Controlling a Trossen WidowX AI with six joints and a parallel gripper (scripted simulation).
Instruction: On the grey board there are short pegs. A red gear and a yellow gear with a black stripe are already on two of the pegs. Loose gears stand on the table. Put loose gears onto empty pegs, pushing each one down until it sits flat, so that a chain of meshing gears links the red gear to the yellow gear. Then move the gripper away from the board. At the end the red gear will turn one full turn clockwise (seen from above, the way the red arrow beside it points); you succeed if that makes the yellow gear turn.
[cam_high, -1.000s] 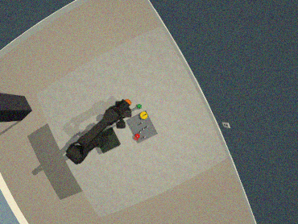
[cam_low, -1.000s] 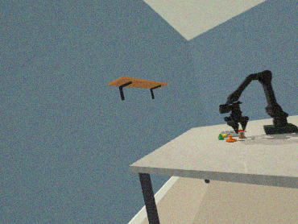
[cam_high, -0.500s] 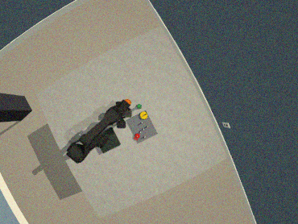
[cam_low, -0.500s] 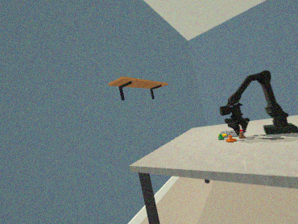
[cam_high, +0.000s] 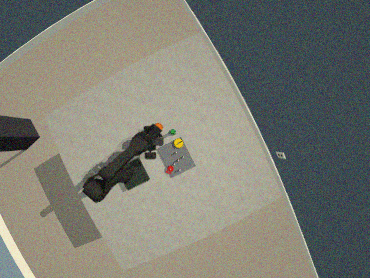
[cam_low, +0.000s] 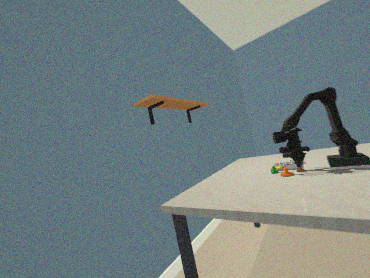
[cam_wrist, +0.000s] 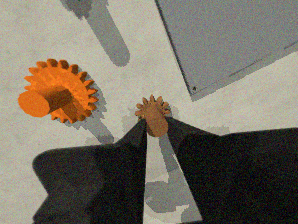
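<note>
My gripper (cam_wrist: 157, 124) (cam_low: 300, 166) is low over the table, shut on the upright stem of the small brown gear (cam_wrist: 152, 106) (cam_low: 300, 170). That gear stands beside a corner of the grey board (cam_wrist: 225, 40) (cam_high: 188, 163). The larger orange gear (cam_wrist: 64, 90) (cam_high: 159, 126) (cam_low: 287, 173) stands loose to the left in the wrist view. A green gear (cam_high: 172, 132) (cam_low: 274, 170) stands off the board's edge. The yellow gear (cam_high: 178, 143) and the red gear (cam_high: 170, 169) are on the board, with several short pegs between and around them. The arm hides the brown gear in the top view.
The arm (cam_high: 117, 162) (cam_low: 295, 120) reaches over the table (cam_high: 220, 200) (cam_low: 240, 195) from its dark base (cam_low: 347, 160). The orange gear is close to one finger's side, and the board's edge is close to the other side.
</note>
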